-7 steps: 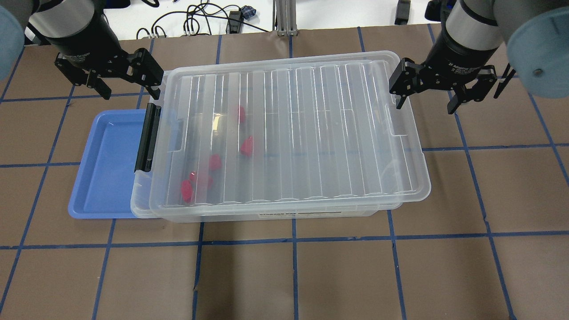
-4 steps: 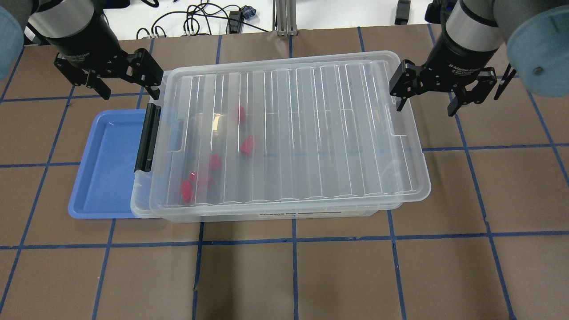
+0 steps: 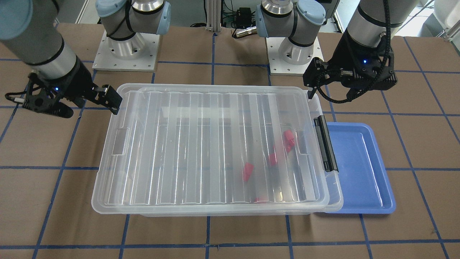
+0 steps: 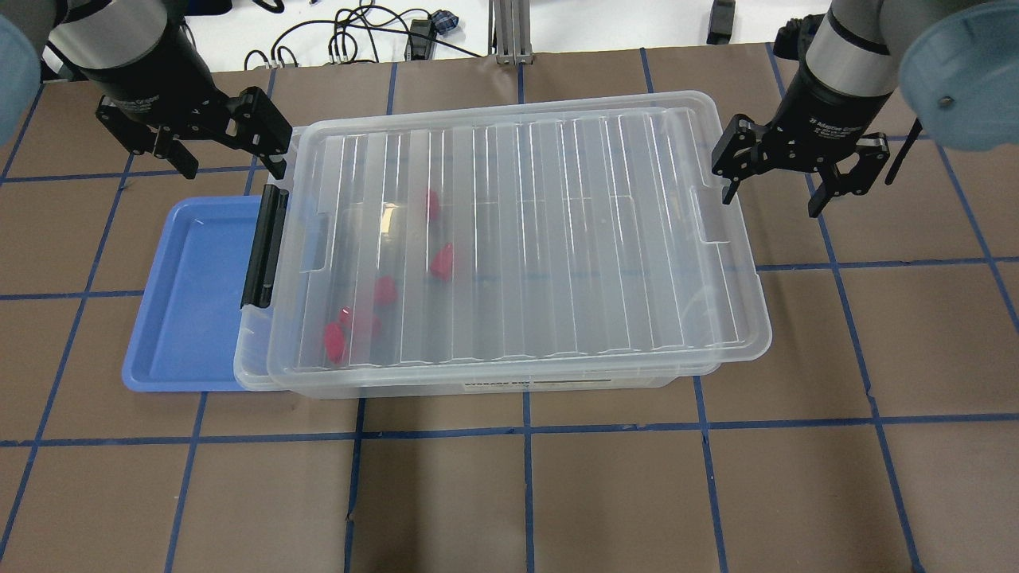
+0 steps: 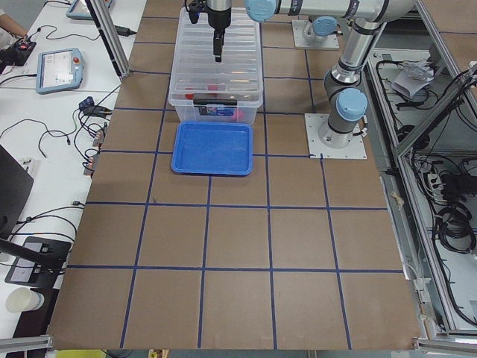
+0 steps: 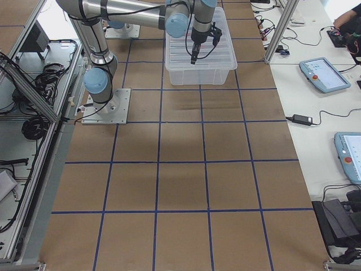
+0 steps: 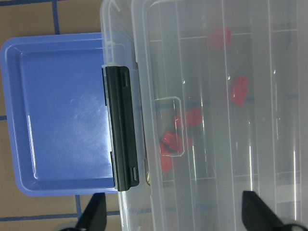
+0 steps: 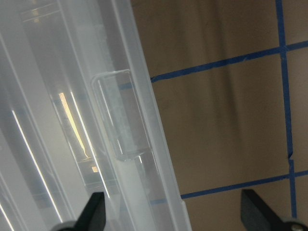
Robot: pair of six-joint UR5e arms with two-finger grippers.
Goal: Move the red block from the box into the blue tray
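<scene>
- Red pieces (image 4: 442,261) inside the box (image 4: 509,380) showed only as smeared shapes through the ribbed lid (image 4: 557,239); their exact forms could not be told.
- The blue tray (image 4: 191,294) had its right edge hidden under the box.
- The wrist views cut off the left gripper (image 7: 175,217) and right gripper (image 8: 175,214), leaving only dark fingertips (image 7: 94,216) at the bottom edge.

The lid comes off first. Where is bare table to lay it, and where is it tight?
Widest bare stretch: brown paper table past the large clear plastic box's latchless short end, by the right claw. Another lies along its labelled long wall. Crowded: the latch end, where the shallow blue plastic tray lies beside the box, near the left claw.
</scene>
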